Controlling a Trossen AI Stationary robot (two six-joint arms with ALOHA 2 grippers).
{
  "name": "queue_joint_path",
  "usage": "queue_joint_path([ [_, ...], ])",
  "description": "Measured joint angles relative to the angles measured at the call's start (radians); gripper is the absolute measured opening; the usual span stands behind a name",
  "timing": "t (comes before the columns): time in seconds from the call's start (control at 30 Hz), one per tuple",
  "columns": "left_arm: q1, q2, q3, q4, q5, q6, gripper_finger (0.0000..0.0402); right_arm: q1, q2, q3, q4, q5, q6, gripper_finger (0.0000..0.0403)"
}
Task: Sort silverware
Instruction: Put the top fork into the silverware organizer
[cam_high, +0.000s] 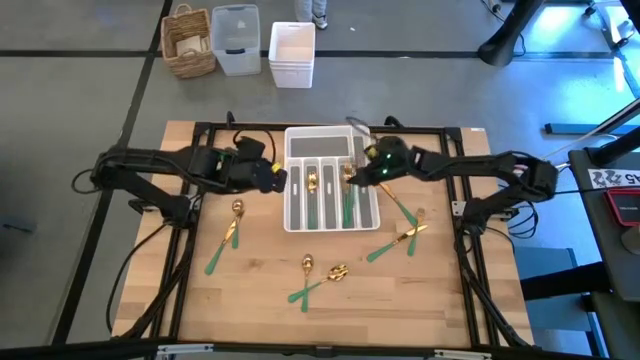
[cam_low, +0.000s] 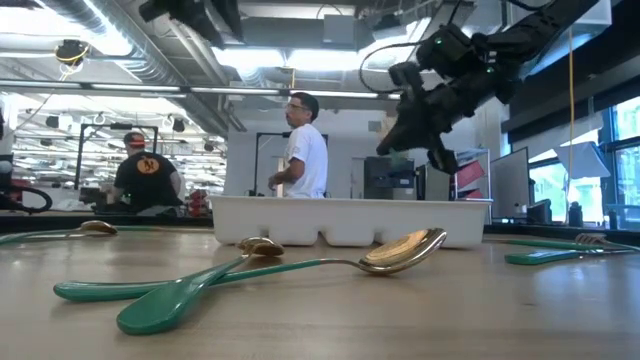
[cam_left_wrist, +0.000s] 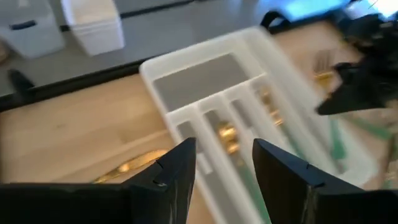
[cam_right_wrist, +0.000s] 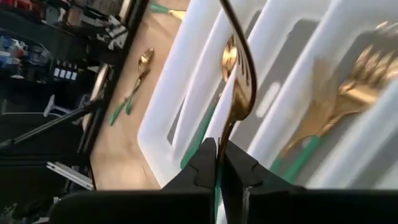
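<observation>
We take the white slotted plastic cutlery tray (cam_high: 330, 180) as our landmark on the pale wooden bench (cam_high: 260, 290). The right gripper (cam_right_wrist: 219, 163) hangs over the tray's right-hand slots, its fingers pinched tight on the slim green handle of a gold-headed spoon (cam_right_wrist: 237, 84), whose head points up. In the low view we see that same gripper (cam_low: 432, 150) raised above the tray's far rim. Inside the tray we make out a gold spoon head in a middle slot (cam_high: 311, 182), and the right wrist view shows gold forks with green handles (cam_right_wrist: 348, 93) lying in the slot next to the held spoon.

The left gripper (cam_left_wrist: 222, 163) sits just beside the tray's left wall, its two dark fingers spread apart with nothing between them.

The rest of the silverware lies loose on the bench: a spoon and knife pair (cam_high: 228, 236) to the tray's lower left, two crossed pieces (cam_high: 318, 276) below the tray, and a fork and two knives to its lower right.

Beyond the tray's upper side, on the floor, stand a wicker basket (cam_high: 190, 42), a clear bin (cam_high: 236, 40) and a white bin (cam_high: 292, 54). In the low view we see two people (cam_low: 300, 145) in the room behind the tray.
</observation>
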Motion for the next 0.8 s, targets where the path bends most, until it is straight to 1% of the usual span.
queue_joint_path([
  [0.17,0.08,0.0,0.0,-0.086,0.137,0.076,0.0153,0.057,0.111,0.0,0.064,0.019,0.063,0.0011],
  [0.27,0.108,0.0,0.0,-0.095,0.18,0.129,0.0153,0.07,0.159,0.0,0.104,0.025,0.1,0.0009],
  [0.43,0.129,0.0,0.0,-0.094,0.192,0.199,0.0153,0.075,0.193,0.002,0.113,0.025,0.102,0.0009],
  [0.57,0.135,0.0,0.0,-0.094,0.192,0.223,0.0153,0.074,0.209,0.004,0.102,0.025,0.105,0.001],
  [0.7,0.135,0.0,0.0,-0.094,0.192,0.243,0.0153,0.074,0.213,-0.002,0.043,0.063,0.113,0.0011],
  [0.8,0.135,0.0,0.0,-0.094,0.192,0.245,0.0153,0.073,0.214,-0.002,0.014,0.069,0.135,0.0011],
])
